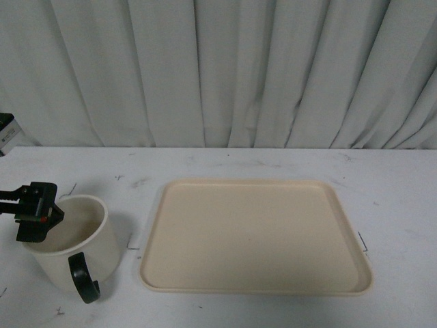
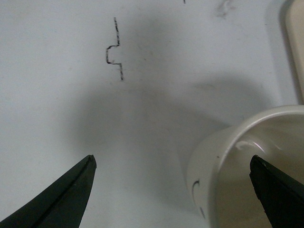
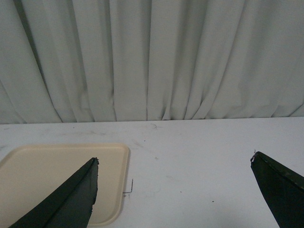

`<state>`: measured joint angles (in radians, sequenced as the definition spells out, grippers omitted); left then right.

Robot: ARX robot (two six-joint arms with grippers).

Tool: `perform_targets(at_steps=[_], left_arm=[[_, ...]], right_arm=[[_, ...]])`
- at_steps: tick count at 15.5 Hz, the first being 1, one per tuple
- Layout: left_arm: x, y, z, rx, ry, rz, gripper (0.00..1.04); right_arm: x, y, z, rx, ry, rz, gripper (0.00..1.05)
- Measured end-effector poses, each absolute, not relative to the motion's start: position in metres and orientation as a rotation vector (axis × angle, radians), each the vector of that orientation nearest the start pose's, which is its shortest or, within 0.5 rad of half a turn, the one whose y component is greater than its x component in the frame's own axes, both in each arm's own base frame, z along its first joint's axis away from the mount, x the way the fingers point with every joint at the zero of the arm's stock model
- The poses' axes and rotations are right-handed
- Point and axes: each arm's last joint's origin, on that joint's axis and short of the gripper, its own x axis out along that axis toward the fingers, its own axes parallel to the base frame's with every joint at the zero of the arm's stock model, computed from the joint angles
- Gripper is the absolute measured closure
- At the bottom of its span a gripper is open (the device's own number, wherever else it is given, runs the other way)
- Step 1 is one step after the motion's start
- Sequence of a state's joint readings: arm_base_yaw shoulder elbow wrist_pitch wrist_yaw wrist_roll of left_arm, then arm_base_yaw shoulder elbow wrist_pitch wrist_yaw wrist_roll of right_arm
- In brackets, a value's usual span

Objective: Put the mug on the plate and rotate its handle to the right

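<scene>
The cream mug (image 1: 72, 242) stands upright on the table left of the plate, its dark handle (image 1: 83, 277) pointing toward the front. The beige plate (image 1: 252, 232) lies empty in the middle. My left gripper (image 1: 34, 212) is open at the mug's left rim. In the left wrist view the left gripper (image 2: 173, 158) straddles the mug's wall (image 2: 204, 166), one finger (image 2: 278, 190) over the inside, the other (image 2: 71, 199) over the table. My right gripper (image 3: 175, 160) is open and empty above the table, beside the plate's corner (image 3: 57, 166); it is out of the front view.
A pale curtain (image 1: 218, 68) hangs behind the white table (image 1: 396, 191). Small black pen marks (image 2: 114, 52) lie on the tabletop. Part of my left arm shows at the far left edge.
</scene>
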<state>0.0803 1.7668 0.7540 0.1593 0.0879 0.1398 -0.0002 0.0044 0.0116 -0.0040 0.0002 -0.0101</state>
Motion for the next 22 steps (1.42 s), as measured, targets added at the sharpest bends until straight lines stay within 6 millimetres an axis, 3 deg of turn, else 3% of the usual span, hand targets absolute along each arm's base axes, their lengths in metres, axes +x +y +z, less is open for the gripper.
perform_targets(at_steps=[1,9,17,20,22], left_arm=[[0.317,0.023,0.114,0.054,0.847,-0.074,0.09],[0.318,0.007,0.112,0.046,0.853,-0.107,0.99],[0.314,-0.030,0.145,0.075,0.769,-0.169,1.02],[0.322,-0.106,0.183,0.059,0.633,-0.305,1.02],[0.327,-0.151,0.173,0.056,0.654,-0.367,1.02]], right_arm=[[0.097,0.000,0.167,-0.010,-0.003,0.000,0.06],[0.097,0.000,0.167,-0.010,-0.003,0.000,0.06],[0.097,0.000,0.167,-0.010,-0.003,0.000,0.06],[0.097,0.000,0.167,-0.010,-0.003,0.000,0.06],[0.097,0.000,0.167,-0.010,-0.003,0.000,0.06]])
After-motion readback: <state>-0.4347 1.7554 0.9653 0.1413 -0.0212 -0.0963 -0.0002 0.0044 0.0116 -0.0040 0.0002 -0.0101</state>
